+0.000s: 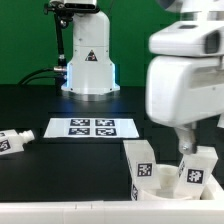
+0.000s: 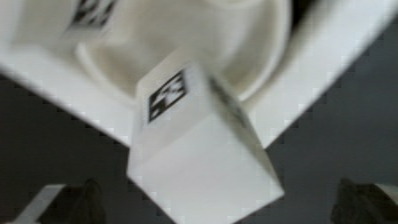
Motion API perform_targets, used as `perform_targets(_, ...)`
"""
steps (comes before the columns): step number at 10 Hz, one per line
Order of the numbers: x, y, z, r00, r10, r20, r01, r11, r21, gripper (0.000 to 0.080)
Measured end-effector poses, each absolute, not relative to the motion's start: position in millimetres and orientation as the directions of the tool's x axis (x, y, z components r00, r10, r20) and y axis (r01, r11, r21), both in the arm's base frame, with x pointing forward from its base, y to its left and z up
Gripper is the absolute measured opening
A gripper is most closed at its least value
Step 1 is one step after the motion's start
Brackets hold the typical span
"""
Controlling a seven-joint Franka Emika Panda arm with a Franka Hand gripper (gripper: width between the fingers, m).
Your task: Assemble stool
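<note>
Your pincer point(image 2: 217, 206) is spread wide. Its two dark fingertips point(image 2: 71, 203) sit well apart in the wrist view, pinching nothing. Between them lies a stool leg point(image 2: 199, 150), a chunky white block with a black-and-white tag on its face. Strips of dark desk point(image 2: 36, 150) show between the block and each fingertip, so neither appears to touch it.

The leg's long axis runs straight away from the pincer toward the seat disc point(image 2: 178, 35), the pale rimmed round beyond it. The fingers stand on either side of that axis, so closing them would likely squeeze the block across its width. The leg's far end meets the seat disc, but whether it sits in a socket cannot be told.

In the exterior view the pincer point(image 1: 186, 146) hangs low over the stool parts at the exterior view's right, near the desk's front edge. One tagged block sits just beneath it, and a second tagged block point(image 1: 143, 165) stands beside it, toward the exterior view's left. A loose leg point(image 1: 12, 142) lies well apart at the far left, past the marker board point(image 1: 90, 127).

My judgement is that the grasp needs little more than a short, straight descent.
</note>
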State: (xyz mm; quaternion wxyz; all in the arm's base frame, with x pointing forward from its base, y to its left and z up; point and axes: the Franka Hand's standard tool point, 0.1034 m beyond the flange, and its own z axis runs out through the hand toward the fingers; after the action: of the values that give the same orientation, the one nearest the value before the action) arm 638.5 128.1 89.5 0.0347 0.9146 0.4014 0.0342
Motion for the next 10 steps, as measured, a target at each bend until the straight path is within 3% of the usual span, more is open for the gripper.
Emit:
perform_targets(2,633,132,70.0,0.516,0.856,-0.038,0.853,-0.51,0.112,0.0649)
perform_targets(4,635,120,65.7,0.425,0.903,-0.057,0.902,-0.418,0.108,0.0649)
perform_targets(6,634,121,65.6,0.481,0.875,-0.05,0.874,-0.474,0.111,0.0649)
perform_targets(7,635,119,65.6,0.488,0.871,-0.049,0.87,-0.481,0.112,0.0553)
perform_targets(8,635,119,65.7,0.562,0.826,-0.039,0.824,-0.555,0.115,0.0553)
perform_targets(9,636,117,66.8,0.627,0.778,-0.031,0.776,-0.62,0.115,0.0369)
perform_targets(10,641,111,72.0,0.719,0.694,-0.021,0.692,-0.713,0.117,0.0336)
